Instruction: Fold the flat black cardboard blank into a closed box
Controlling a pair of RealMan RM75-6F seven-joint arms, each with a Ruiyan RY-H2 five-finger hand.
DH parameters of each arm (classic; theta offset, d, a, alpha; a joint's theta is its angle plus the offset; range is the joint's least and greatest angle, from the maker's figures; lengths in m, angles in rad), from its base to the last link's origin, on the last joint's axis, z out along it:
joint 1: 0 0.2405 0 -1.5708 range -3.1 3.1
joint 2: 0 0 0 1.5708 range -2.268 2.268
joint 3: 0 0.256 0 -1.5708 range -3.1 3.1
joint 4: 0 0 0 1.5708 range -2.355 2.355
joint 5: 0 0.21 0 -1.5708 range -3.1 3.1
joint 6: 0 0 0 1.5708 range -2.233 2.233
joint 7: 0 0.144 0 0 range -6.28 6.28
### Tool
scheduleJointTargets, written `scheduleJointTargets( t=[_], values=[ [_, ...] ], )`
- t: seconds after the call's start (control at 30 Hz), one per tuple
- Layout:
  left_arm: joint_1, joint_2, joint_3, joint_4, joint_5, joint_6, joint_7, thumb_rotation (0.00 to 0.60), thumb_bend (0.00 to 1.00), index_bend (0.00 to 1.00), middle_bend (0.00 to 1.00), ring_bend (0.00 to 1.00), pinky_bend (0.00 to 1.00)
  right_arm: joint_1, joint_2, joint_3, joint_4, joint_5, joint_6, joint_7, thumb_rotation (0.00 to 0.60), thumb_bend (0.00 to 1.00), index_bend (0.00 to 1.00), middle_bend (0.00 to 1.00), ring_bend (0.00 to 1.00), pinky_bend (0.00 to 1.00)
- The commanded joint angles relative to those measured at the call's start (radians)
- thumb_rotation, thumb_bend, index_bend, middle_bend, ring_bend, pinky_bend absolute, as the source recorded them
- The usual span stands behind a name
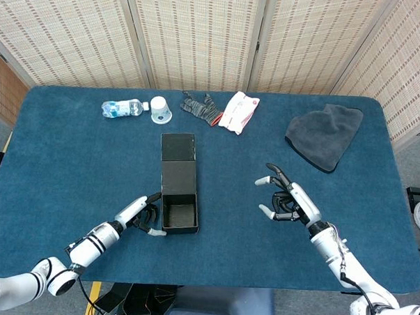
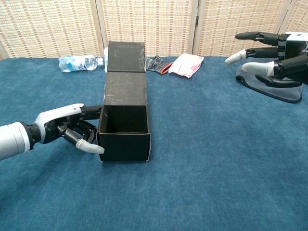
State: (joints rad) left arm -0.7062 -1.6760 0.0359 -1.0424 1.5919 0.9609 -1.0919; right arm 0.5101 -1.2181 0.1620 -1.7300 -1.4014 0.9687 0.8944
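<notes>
The black cardboard box [image 1: 179, 213] stands on the blue table with its top open, and its long lid flap [image 1: 178, 162] stands up behind it. In the chest view the box [image 2: 126, 147] shows an empty inside, with the flap [image 2: 126, 72] rising behind it. My left hand [image 1: 140, 214] is at the box's left wall; in the chest view the left hand [image 2: 72, 129] touches that wall and the lower front corner with its fingertips, holding nothing. My right hand [image 1: 287, 201] hovers well to the right of the box, fingers spread, and the right hand [image 2: 272, 52] is empty.
Along the far edge lie a water bottle [image 1: 120, 108], a white cup [image 1: 160, 109], a grey glove [image 1: 202, 107] and a white-and-red packet [image 1: 238, 111]. A dark grey cloth [image 1: 326, 135] lies at the back right. The blue table [image 1: 70, 158] ends just behind my arms.
</notes>
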Motion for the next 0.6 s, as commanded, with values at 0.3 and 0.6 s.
scheduleJointTargets(
  t=[0.3, 0.6],
  values=[
    [-0.008, 0.071, 0.017, -0.053, 0.072, 0.118, -0.043, 0.6, 0.1, 0.21, 0.29, 0.64, 0.72, 0.062, -0.034, 0.047, 0.027, 0.029, -0.108, 0.183, 0.6, 0.33, 0.0, 0.23, 0.19, 0.38],
    [-0.017, 0.115, 0.038, -0.158, 0.105, 0.147, 0.003, 0.6, 0.1, 0.21, 0.29, 0.64, 0.72, 0.175, -0.11, 0.082, 0.153, -0.05, -0.213, 0.422, 0.6, 0.29, 0.0, 0.01, 0.02, 0.21]
  ],
)
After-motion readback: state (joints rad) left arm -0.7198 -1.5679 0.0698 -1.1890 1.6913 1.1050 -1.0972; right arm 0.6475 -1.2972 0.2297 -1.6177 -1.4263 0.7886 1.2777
